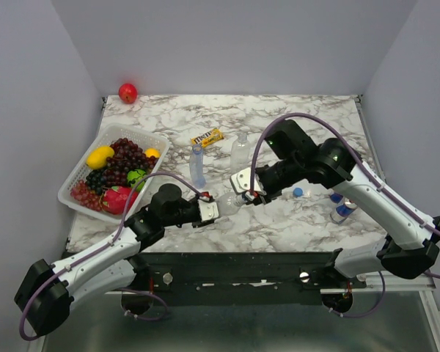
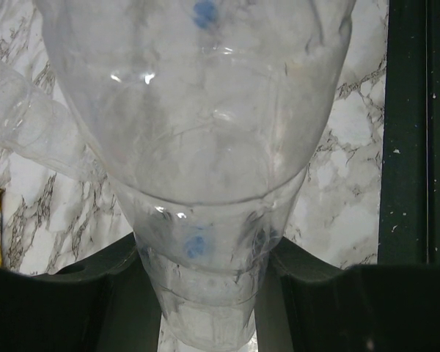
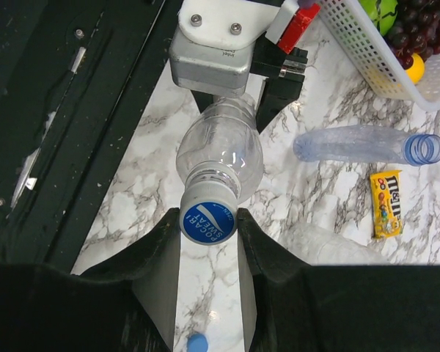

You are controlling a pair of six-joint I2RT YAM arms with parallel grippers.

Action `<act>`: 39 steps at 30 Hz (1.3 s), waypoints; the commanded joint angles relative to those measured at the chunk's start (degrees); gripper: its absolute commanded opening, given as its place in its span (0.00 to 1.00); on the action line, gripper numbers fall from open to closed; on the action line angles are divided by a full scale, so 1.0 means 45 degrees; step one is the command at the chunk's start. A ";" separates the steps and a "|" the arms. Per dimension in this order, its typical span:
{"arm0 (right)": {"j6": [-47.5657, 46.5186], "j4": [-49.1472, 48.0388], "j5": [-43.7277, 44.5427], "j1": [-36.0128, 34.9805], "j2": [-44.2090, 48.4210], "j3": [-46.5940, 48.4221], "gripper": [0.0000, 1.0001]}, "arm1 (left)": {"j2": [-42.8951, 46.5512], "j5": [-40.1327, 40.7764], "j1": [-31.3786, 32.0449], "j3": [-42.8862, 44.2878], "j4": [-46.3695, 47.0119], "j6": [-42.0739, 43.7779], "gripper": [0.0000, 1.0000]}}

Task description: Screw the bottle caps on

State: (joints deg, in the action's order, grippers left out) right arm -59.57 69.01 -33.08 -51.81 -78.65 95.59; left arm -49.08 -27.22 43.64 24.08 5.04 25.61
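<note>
A wide colourless bottle [image 1: 228, 202] is held tilted, neck end up, above the table between both grippers. My left gripper [image 1: 207, 211] is shut on its base end; its body fills the left wrist view [image 2: 205, 147], between the dark fingers [image 2: 337, 293]. My right gripper [image 1: 254, 195] is shut on a blue cap [image 3: 208, 222] sitting on this bottle's neck [image 3: 218, 158]. A loose blue cap [image 1: 298, 192] lies on the table and shows in the right wrist view [image 3: 197, 342]. The slim blue-tinted bottle [image 1: 197, 166] lies uncapped [image 3: 367, 144]. A second colourless bottle [image 1: 240, 150] lies behind.
A white basket [image 1: 79, 170] of fruit sits at the left, its corner in the right wrist view [image 3: 367, 55]. A yellow candy packet [image 1: 207, 137] lies at mid-back. Blue-and-silver cans [image 1: 342, 210] stand at the right. A red apple [image 1: 127, 92] is at the far left corner.
</note>
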 commanded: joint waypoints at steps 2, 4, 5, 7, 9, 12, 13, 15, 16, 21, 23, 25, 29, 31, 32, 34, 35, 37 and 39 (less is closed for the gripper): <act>0.1030 0.0446 0.0378 -0.0088 -0.0373 0.0027 0.28 | 0.0184 -0.0415 0.0010 -0.0077 0.2318 -0.0475 0.00; 0.1303 0.0309 0.0631 -0.0068 -0.0451 -0.0070 0.28 | 0.0145 -0.0531 0.0010 0.0040 0.2105 -0.0262 0.00; 0.1343 0.0192 0.0671 -0.0068 -0.0432 -0.0109 0.28 | 0.0126 -0.0513 0.0029 0.0079 0.2045 -0.0222 0.00; 0.1479 -0.0022 0.0788 -0.0088 -0.0354 -0.0265 0.28 | 0.0164 -0.0590 0.0029 0.0099 0.1948 -0.0221 0.00; 0.1539 -0.0316 0.0963 -0.0068 -0.0315 -0.0364 0.28 | 0.0184 -0.0688 0.0049 0.0138 0.1811 -0.0163 0.00; 0.1715 -0.0532 0.1276 -0.0068 -0.0392 -0.0266 0.27 | 0.0047 -0.0669 0.0088 0.0314 0.1634 -0.0396 0.00; 0.1715 -0.0493 0.1374 -0.0088 -0.0451 -0.0189 0.27 | 0.0086 -0.0689 0.0088 0.0217 0.1828 -0.0436 0.00; 0.1812 -0.0434 0.1685 -0.0068 -0.0626 -0.0052 0.27 | 0.0203 -0.0359 0.0127 0.0139 0.2198 -0.0785 0.00; 0.2102 -0.0453 0.1784 -0.0088 -0.0647 -0.0051 0.27 | 0.0242 -0.0125 0.0146 0.0080 0.2607 -0.0962 0.00; 0.3176 -0.0336 0.1629 -0.0068 -0.0919 -0.0032 0.27 | 0.0574 0.0811 0.0517 0.0002 0.3332 -0.1237 0.00; 0.4269 -0.0278 0.1667 -0.0088 -0.1329 0.0222 0.26 | 0.0614 0.1262 0.0673 -0.0174 0.3722 -0.1178 0.00; 0.6213 -0.0492 0.1863 -0.0068 -0.1757 0.0532 0.25 | 0.0536 0.1750 0.0849 -0.0097 0.3744 -0.1489 0.00; 0.9853 -0.0686 0.2115 -0.0068 -0.2306 0.0984 0.22 | 0.0594 0.2396 0.1123 -0.0213 0.4114 -0.2036 0.00; 1.0423 -0.0766 0.2408 -0.0068 -0.2229 0.0906 0.22 | 0.0536 0.2728 0.1259 -0.0291 0.4192 -0.2212 0.00; 1.0542 -0.0631 0.2622 -0.0068 -0.2248 0.0945 0.22 | 0.0439 0.2923 0.1240 -0.0350 0.4251 -0.2368 0.00; 1.0543 -0.0377 0.3054 -0.0049 -0.2443 0.1295 0.22 | 0.0379 0.3100 0.1240 -0.0505 0.4329 -0.2915 0.00; 1.0504 -0.0201 0.3132 -0.0049 -0.2482 0.1413 0.22 | 0.0341 0.3178 0.1260 -0.0545 0.4330 -0.3129 0.00; 1.0542 -0.0277 0.3541 -0.0049 -0.2366 0.1414 0.22 | 0.0340 0.3159 0.1240 -0.0604 0.4330 -0.4008 0.00; 1.0640 -0.0648 0.3950 -0.0068 -0.2210 0.1161 0.21 | 0.0399 0.2946 0.1240 -0.0740 0.4407 -0.4555 0.00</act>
State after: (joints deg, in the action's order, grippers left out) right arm -16.03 65.67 -20.08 -51.37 -87.46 102.00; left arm -48.86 -13.41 48.49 20.08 10.55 12.05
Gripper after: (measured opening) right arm 0.390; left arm 0.505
